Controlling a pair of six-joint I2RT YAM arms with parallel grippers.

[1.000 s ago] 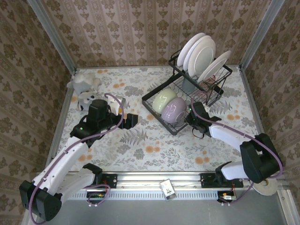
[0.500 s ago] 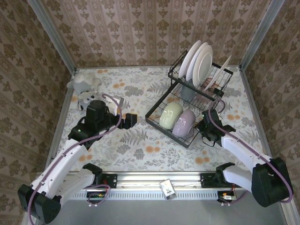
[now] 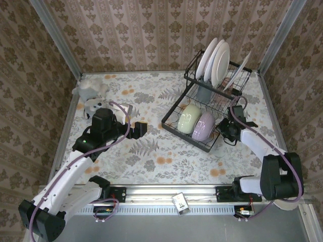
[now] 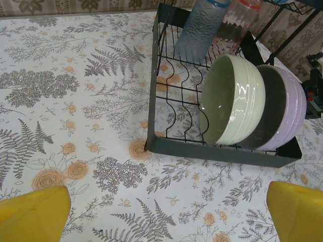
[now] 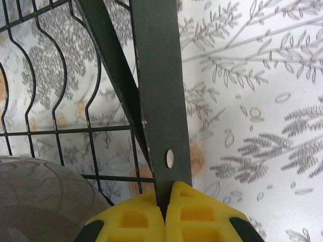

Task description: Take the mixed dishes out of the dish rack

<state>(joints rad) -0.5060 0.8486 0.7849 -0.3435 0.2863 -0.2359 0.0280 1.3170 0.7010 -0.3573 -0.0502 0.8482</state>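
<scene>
The black wire dish rack stands at the back right of the table. Round white plates stand upright on its upper tier. A pale green bowl and a lavender bowl lean side by side in the lower tier. The left wrist view has both bowls behind the rack's front bar, with a bluish cup and a pink cup above. My right gripper is shut on the rack's flat frame bar. My left gripper hangs open over the tablecloth, left of the rack.
A grey plush toy lies at the back left corner. Patterned walls close in the table on three sides, and the rack sits close to the right wall. The floral tablecloth spreads between the arms.
The rack has slid to the right and turned, dishes and all, with my right gripper on its frame. The right arm swung right. My left arm barely moved.
</scene>
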